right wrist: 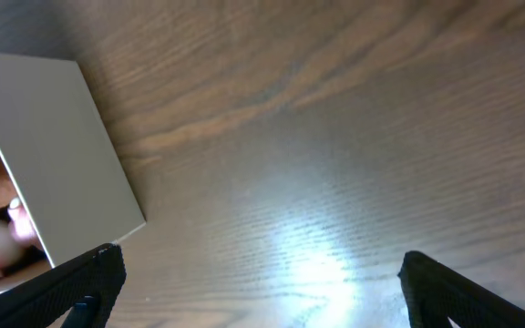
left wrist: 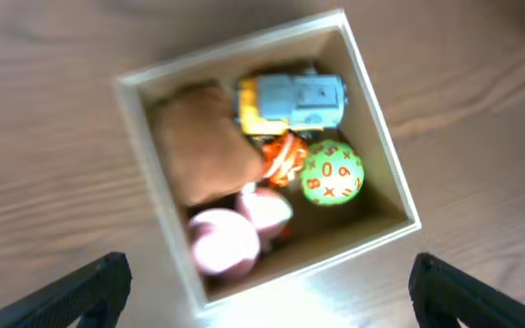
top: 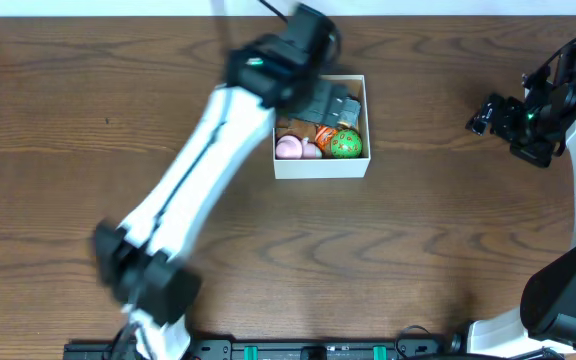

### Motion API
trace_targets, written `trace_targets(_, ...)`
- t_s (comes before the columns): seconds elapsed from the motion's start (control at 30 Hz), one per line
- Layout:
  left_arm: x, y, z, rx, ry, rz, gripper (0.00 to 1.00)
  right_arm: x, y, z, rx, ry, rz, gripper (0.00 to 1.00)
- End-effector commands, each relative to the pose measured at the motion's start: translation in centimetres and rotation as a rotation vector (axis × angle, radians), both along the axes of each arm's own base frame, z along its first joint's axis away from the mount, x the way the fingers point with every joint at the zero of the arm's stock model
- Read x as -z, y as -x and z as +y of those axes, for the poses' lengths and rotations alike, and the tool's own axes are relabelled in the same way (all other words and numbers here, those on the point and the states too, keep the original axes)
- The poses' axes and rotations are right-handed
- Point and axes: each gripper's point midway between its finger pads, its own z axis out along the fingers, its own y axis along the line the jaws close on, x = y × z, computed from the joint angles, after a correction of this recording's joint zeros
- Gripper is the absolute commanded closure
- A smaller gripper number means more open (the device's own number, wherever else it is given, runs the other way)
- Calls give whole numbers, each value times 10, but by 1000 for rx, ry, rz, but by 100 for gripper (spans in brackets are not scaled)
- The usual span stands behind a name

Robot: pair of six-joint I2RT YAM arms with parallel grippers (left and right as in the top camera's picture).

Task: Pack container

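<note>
The container [top: 320, 167] sits on the worktop [top: 418, 260] a little above the centre of the overhead frame, with its white walls square to the view and its tan inside showing. The left arm [top: 198, 170] stretches from the lower left of that frame toward the top centre. It is blurred, and its wrist end covers the box's upper left corner.

In the left wrist view the left gripper [left wrist: 267, 273] hangs over the box with its jaws wide apart. One dark fingertip [left wrist: 85, 292] shows in the lower left corner and the other in the lower right, and they grip nothing.

Seen from there, the box holds several things:
- A blue and yellow toy vehicle [left wrist: 292, 100] lies against the upper wall.
- A brown lump [left wrist: 199, 150] lies left of it.
- An orange piece [left wrist: 281, 159] lies in the middle.
- A green ball with orange marks [left wrist: 333, 173] lies toward the right wall.
- Two pink rounded pieces [left wrist: 231, 235] lie near the lower wall.

The view is too soft to show finer detail.

The right gripper [right wrist: 261, 278] is at the right edge of the overhead frame, well apart from the box. In its own wrist view its jaws stand apart over bare wood and hold nothing. The container's white outer wall fills the left of that frame.
</note>
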Motion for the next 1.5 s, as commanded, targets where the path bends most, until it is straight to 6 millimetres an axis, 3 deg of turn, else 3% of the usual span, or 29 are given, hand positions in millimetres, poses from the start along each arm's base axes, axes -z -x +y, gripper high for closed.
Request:
trace_targets(0.0,-52,10,50,-100,-28,-111,2,-5,-6,3,-82,13,-49,1)
trace_targets(0.1,-86,30,98,-232,-47,-169,2,-30,-17,27,-294,9,-206,1)
trace_targets(0.23,-127,68,164,-416,-60,-248,2,-91,-16,76,-544,-16,-472,1)
trace_targets(0.37,-159,113,216,-559,-81,-337,2,-154,10,97,-599,100,-644,1)
trace_targets(0.47,-177,143,236,-613,-58,-396,2,-194,39,101,-575,179,-741,1)
trace_targets(0.53,-187,163,245,-639,-37,-438,2,-219,63,100,-528,208,-803,1)
trace_targets(0.7,-200,191,251,-651,-8,-496,2,-253,109,104,-489,226,-911,1)
trace_targets(0.97,-205,204,254,-653,7,-524,2,-279,159,109,-488,266,-1027,1)
trace_targets(1.1,-205,204,253,-653,7,-523,2,-281,168,110,-487,270,-1038,1)
trace_targets(1.47,-205,204,253,-653,7,-523,2,-273,170,108,-479,268,-1001,1)
